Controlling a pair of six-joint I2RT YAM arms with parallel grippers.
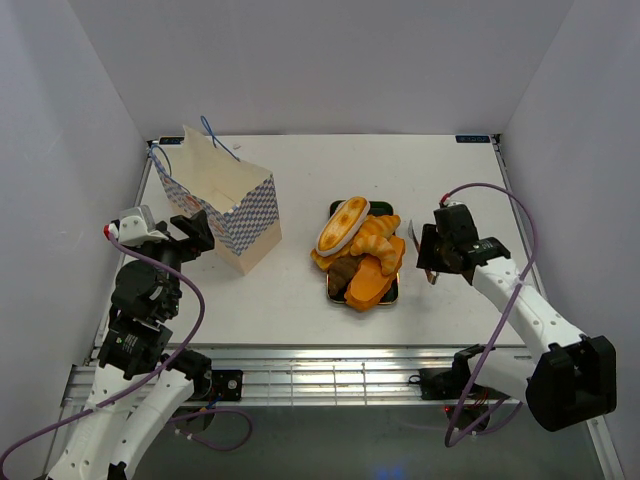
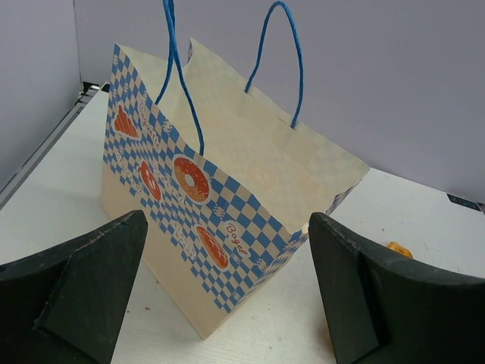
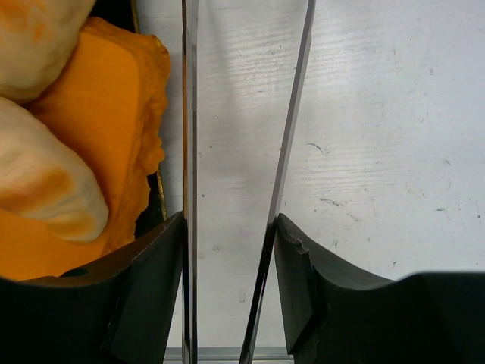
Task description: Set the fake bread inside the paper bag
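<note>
The fake bread is lying heaped on a black tray, just left of the right fingers and well apart from the left fingers. An oval cream-edged bun is topping the heap, its long axis running from near left to far right. A croissant is lying beside it, and an orange loaf is sitting at the near end. The paper bag is standing upright on the worktop straight ahead of the left fingers, its mouth gaping upward. Only its cream inner wall is showing; its floor is hidden. The left fingers are spreading wide, gripping nothing. The right fingers are clamping silver metal tongs, whose two blades are reaching forward alongside the tray.
</note>
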